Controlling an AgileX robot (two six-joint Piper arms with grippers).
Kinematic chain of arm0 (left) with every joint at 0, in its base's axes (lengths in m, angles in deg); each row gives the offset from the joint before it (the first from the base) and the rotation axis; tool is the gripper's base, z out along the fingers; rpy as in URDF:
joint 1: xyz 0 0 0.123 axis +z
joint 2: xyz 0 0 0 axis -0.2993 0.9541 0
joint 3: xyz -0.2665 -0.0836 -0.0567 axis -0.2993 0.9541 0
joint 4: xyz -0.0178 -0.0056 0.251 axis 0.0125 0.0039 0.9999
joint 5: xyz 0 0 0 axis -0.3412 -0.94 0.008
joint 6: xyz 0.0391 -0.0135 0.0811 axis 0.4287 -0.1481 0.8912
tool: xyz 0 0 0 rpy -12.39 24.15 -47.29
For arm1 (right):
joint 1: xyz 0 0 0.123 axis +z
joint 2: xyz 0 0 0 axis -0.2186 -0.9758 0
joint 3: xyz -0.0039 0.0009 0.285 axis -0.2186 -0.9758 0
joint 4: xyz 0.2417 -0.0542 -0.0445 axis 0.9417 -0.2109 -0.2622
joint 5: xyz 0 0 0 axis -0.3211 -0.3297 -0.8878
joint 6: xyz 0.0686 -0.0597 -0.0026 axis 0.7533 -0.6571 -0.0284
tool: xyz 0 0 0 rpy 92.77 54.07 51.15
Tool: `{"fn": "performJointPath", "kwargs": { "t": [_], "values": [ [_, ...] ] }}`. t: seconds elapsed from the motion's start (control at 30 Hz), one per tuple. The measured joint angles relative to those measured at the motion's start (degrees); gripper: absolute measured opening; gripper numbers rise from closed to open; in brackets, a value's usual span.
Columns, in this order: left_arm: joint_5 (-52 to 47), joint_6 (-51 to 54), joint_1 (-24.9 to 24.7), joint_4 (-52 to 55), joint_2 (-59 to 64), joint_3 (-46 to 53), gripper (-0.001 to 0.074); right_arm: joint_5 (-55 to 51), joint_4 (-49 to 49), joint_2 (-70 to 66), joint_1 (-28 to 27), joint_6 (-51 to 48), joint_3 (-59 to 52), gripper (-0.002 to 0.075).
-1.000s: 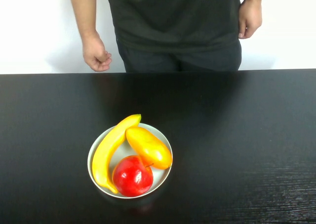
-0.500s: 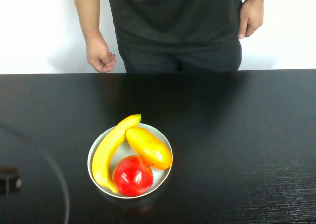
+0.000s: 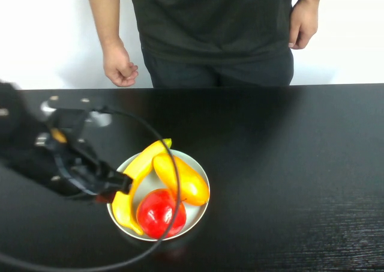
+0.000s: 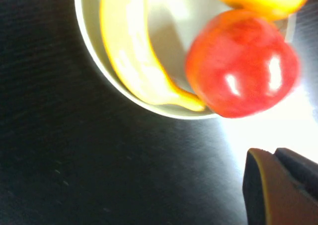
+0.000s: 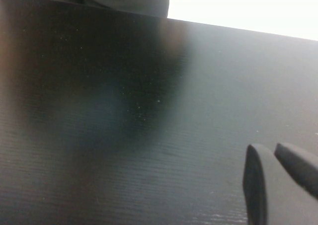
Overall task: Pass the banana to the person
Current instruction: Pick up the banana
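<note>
— What do we see of our left arm (image 3: 54, 158)?
— A black body, silver screws, a small orange mark, and a thin black cable (image 3: 168, 164) looping off it.
— And the left gripper (image 3: 120, 185)?
— Black; its finger (image 4: 271, 195) has an orange-brown inner face. The right gripper's finger (image 5: 268, 185) is dark grey.

The left gripper (image 3: 120, 187) is swinging in from the robot's left and now reaching the bowl's (image 3: 201, 209) rim beside the banana (image 3: 133, 175). The person's (image 3: 210, 26) lowered hand (image 3: 119, 68) is shifting slightly.
</note>
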Motion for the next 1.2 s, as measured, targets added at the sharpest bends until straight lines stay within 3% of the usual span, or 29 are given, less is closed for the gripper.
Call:
{"fn": "performJointPath", "kwargs": {
  "t": [0.23,0.33,0.47,0.57,1.2],
  "values": [
    [0.6,-5.0,-4.8,9.8,12.1,-6.8,0.0020,0.0,0.0,0.0,0.0,0.0,0.0,-0.0009],
    [1.3,-3.4,-5.0,10.5,16.4,-8.3,0.0134,0.0,0.0,0.0,0.0,0.0,0.0,-0.0009],
    [3.6,-2.4,-5.0,11.3,20.8,-9.0,0.0372,0.0,0.0,0.0,0.0,0.0,0.0,-0.0009],
    [5.7,-2.3,-5.0,12.7,23.2,-9.2,0.0435,0.0,0.0,0.0,0.0,0.0,0.0,-0.0009],
    [13.6,-2.3,-5.0,17.9,29.8,-9.6,0.0452,0.0,0.0,0.0,0.0,0.0,0.0,-0.0009]
  ]
}}
